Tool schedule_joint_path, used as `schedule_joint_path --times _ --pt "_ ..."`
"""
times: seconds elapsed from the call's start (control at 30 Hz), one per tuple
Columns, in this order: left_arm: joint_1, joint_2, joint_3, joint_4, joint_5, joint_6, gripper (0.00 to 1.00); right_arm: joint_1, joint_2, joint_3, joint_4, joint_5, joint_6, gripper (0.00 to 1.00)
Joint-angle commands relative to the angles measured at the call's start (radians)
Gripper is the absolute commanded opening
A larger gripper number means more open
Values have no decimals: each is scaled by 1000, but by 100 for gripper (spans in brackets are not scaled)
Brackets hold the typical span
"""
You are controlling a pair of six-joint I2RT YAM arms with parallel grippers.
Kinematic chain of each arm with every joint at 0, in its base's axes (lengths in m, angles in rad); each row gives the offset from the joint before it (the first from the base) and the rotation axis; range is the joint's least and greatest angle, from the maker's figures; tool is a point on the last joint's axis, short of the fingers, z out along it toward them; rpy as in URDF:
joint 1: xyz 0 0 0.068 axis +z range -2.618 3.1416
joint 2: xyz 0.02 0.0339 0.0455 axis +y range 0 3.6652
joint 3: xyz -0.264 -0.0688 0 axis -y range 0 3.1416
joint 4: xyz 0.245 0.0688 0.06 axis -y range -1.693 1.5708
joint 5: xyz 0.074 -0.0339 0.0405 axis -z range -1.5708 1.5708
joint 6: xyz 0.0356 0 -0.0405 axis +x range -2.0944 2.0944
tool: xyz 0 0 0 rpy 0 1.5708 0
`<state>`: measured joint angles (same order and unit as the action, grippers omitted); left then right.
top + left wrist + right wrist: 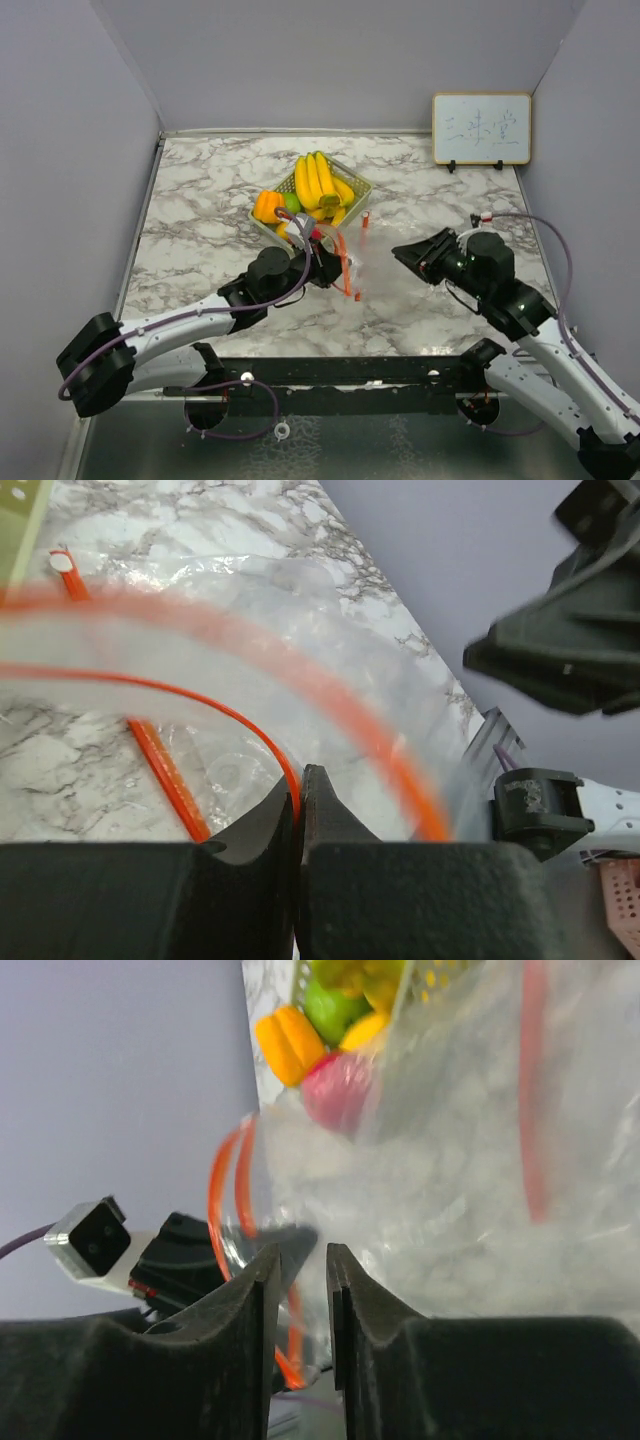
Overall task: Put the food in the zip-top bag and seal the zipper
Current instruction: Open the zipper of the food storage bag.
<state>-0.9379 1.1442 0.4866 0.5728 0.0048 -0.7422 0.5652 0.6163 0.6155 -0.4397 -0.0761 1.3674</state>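
The clear zip-top bag (347,264) with an orange zipper lies in front of the pale green basket (358,184). My left gripper (326,264) is shut on the bag's orange zipper rim (294,785) and holds the mouth open. Yellow bananas (316,181), an orange fruit (267,205) and a green lime (291,201) sit in the basket. A red apple (322,235) lies by its near corner. My right gripper (405,252) stands slightly open and empty, right of the bag. Its view shows the bag (450,1160), the apple (338,1090), the lime (330,1008) and the orange fruit (290,1042).
A small whiteboard (481,128) stands at the back right against the wall. Grey walls close in the marble table (200,200) on three sides. My right gripper's black fingers (560,650) show at the upper right of the left wrist view.
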Motion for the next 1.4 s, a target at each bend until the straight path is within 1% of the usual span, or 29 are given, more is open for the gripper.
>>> schedule_joint_path --times 0.0,0.03,0.07,0.1,0.13,0.2,0.27,0.47,0.63,0.8,0.93,1.03,1.2,1.37 --pt "-2 -132 112 -470 -53 213 0 2 146 257 -126 182 -459 35" --pt "-2 -143 129 -519 -42 241 0 2 192 302 -115 158 -532 42" --pt "-3 -149 145 -566 -36 262 0 2 237 343 -115 122 -598 45" --pt "-3 -147 162 -603 -31 277 0 2 294 387 -118 81 -651 52" --pt "-2 -137 177 -626 -18 296 0 4 349 424 -123 30 -699 56" --pt "-2 -108 200 -650 11 329 0 8 443 482 -128 -60 -760 61" --pt "-4 -73 221 -659 22 347 0 33 504 516 -128 -84 -788 63" --pt "-7 0 268 -628 47 385 0 90 570 560 -124 -62 -821 63" --pt "-9 25 301 -610 43 405 0 124 616 587 -120 -95 -841 63" --pt "-10 -29 294 -569 32 422 0 138 638 586 -87 -129 -831 63" --pt "-12 -106 282 -556 15 445 0 144 651 613 -72 -136 -825 63" --pt "-11 -136 282 -558 2 463 0 150 667 641 -67 -132 -822 63" --pt "-12 -132 300 -573 4 481 0 177 695 675 -47 -146 -804 63" --pt "-12 -112 302 -588 -3 497 0 201 688 695 -37 -112 -789 63"
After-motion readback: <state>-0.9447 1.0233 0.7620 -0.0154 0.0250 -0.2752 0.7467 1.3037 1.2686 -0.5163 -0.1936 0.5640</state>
